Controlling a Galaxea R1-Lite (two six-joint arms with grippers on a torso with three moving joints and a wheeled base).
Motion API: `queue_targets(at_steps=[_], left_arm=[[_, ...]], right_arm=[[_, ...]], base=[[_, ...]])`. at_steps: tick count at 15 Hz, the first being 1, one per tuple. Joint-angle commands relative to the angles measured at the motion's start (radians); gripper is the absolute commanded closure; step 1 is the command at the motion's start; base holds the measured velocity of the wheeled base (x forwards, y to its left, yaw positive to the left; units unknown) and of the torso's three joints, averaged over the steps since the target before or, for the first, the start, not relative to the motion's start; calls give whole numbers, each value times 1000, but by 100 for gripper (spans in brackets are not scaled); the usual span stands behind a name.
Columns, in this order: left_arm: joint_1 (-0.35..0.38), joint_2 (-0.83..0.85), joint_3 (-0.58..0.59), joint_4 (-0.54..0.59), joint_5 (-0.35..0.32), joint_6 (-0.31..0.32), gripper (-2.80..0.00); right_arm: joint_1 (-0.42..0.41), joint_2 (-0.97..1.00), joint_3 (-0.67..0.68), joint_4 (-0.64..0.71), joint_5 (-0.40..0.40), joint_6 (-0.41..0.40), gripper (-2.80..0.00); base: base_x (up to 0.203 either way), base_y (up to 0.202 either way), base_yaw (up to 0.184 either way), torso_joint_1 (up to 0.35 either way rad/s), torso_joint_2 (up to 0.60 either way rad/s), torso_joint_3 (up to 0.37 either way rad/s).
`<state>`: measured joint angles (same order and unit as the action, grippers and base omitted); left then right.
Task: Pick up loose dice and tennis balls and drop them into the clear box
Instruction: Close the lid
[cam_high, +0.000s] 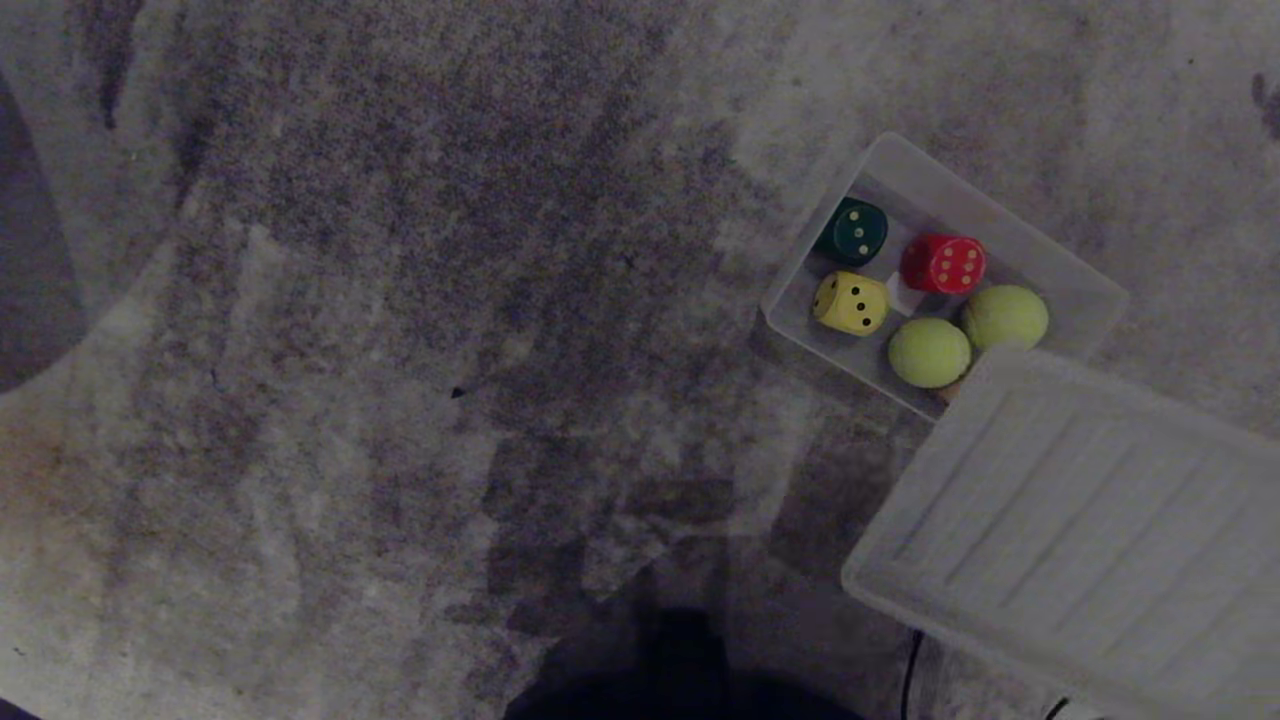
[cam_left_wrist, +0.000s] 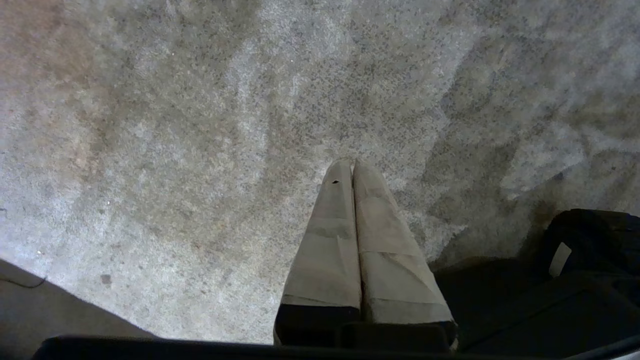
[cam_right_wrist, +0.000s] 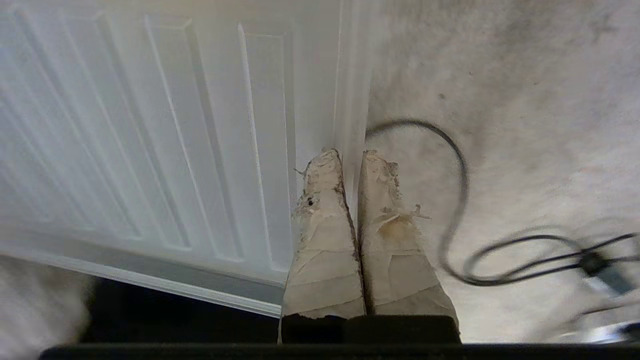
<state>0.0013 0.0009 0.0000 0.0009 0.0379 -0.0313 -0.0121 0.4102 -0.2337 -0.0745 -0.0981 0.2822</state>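
no writing was readable; dice showed only pips. the left gripper (cam_left_wrist: 352, 167) was pressed together, empty; the right gripper held the flat ribbed clear panel (cam_right_wrist: 150, 125).

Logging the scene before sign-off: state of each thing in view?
clear box: open, on the carpet
green die: in box
red die: in box
yellow die: in box
tennis balls: both in box
ribbed lid: off, held up by right gripper
left gripper: shut, empty
right gripper: shut on lid's edge

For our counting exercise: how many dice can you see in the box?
3, all in the box: green die at the far left corner, red die beside it, yellow die nearer. The ribbed lid may hide another.
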Motion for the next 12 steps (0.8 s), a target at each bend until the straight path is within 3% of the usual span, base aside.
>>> queue_targets(at_steps=[1, 4, 6, 8, 10, 12], left_arm=[[0, 1, 2, -1, 0, -1, 0], [0, 1, 2, -1, 0, -1, 0], [0, 1, 2, -1, 0, -1, 0], [0, 1, 2, -1, 0, -1, 0], [0, 1, 2, -1, 0, -1, 0], [0, 1, 2, -1, 0, -1, 0]], right_arm=[[-4, 334, -33, -175, -8, 76, 0], [-1, 638, -73, -457, -15, 194, 0], [6, 804, -141, -613, -22, 314, 0], [62, 889, -236, -685, -26, 480, 0], [164, 894, -250, -687, -26, 529, 0], [206, 896, -244, -677, -22, 545, 0]], base=[[0, 0, 0, 0, 0, 0], [0, 0, 0, 0, 0, 0], [0, 0, 0, 0, 0, 0], [0, 0, 0, 0, 0, 0], [0, 0, 0, 0, 0, 0], [0, 0, 0, 0, 0, 0]])
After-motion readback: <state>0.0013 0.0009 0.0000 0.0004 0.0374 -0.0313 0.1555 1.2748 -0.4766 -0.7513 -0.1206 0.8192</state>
